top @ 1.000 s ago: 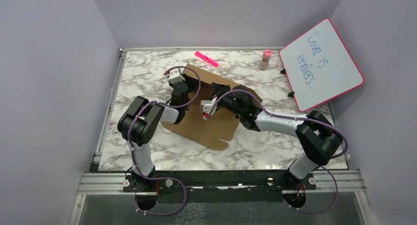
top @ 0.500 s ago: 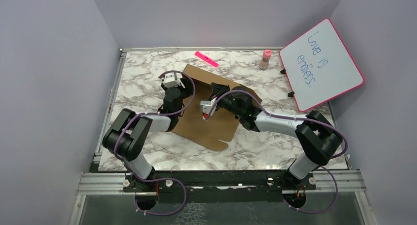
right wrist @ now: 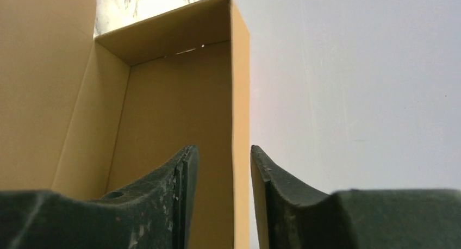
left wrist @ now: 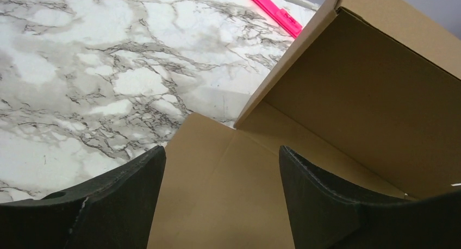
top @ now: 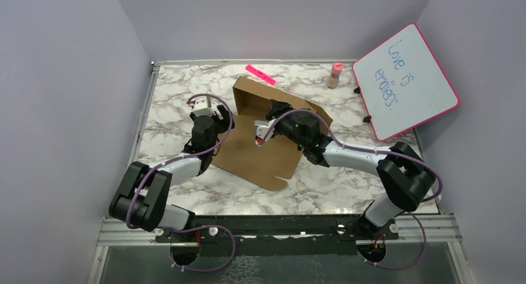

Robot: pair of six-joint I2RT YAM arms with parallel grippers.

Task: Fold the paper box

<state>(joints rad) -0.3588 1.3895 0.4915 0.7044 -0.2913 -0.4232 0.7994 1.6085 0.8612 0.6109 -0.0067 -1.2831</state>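
The paper box [top: 260, 160] is brown cardboard on the marble table, its near panel lying flat and its far walls standing upright. My left gripper [top: 209, 121] is open and empty at the box's left edge. In the left wrist view the left gripper [left wrist: 222, 148] hangs over a flat flap, with the raised corner [left wrist: 353, 97] ahead. My right gripper [top: 276, 112] is at the far wall. In the right wrist view the right gripper [right wrist: 224, 148] straddles that wall's edge [right wrist: 240, 97]. Its jaws stand narrowly apart, with the right finger against the cardboard.
A pink marker [top: 260, 74] lies behind the box and also shows in the left wrist view [left wrist: 276, 12]. A pink bottle [top: 335, 75] stands at the back right. A pink-framed whiteboard [top: 403, 82] leans on the right wall. Grey walls enclose the table.
My left arm has drawn back and its gripper has come toward the near side along the box's left edge. The upright far-left wall now shows. My right gripper has barely moved.
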